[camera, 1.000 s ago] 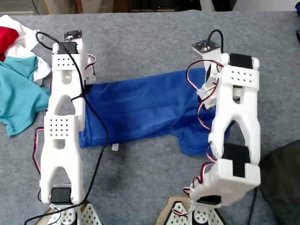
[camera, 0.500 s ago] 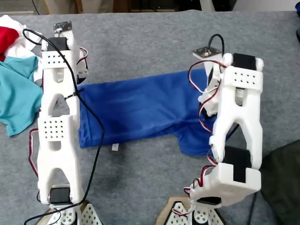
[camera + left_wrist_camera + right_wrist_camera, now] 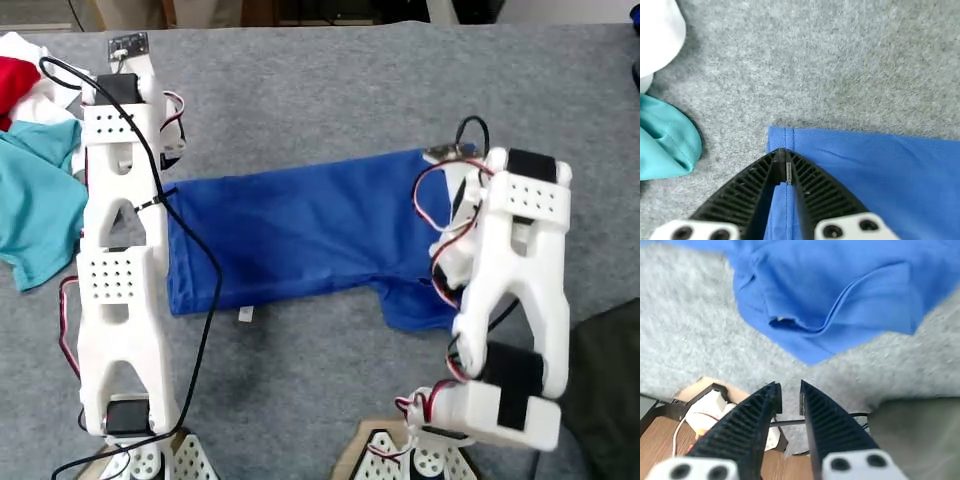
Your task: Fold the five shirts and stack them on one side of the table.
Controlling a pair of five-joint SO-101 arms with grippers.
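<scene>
A blue shirt (image 3: 300, 235), folded lengthwise, lies flat across the middle of the grey table, one sleeve poking toward the front at the right. My left arm (image 3: 120, 200) stretches along the shirt's left end. In the left wrist view my left gripper (image 3: 785, 167) is shut, its tips right over the hemmed far-left corner of the blue shirt (image 3: 880, 170); I see no cloth lifted. My right arm (image 3: 515, 250) stands over the shirt's right end. My right gripper (image 3: 788, 390) is raised and narrowly open with nothing in it, above the table beside the blue shirt's (image 3: 840, 295) sleeve.
A teal shirt (image 3: 35, 210) with red (image 3: 15, 80) and white (image 3: 55, 95) ones is heaped at the far left, close to my left gripper. A dark green cloth (image 3: 600, 390) lies at the front right. The arm bases (image 3: 400, 450) sit at the front edge.
My left arm has swung left and farther back, to the shirt's far-left corner. My right arm has drawn back toward the front right, off the shirt's end. The shirt has barely shifted.
</scene>
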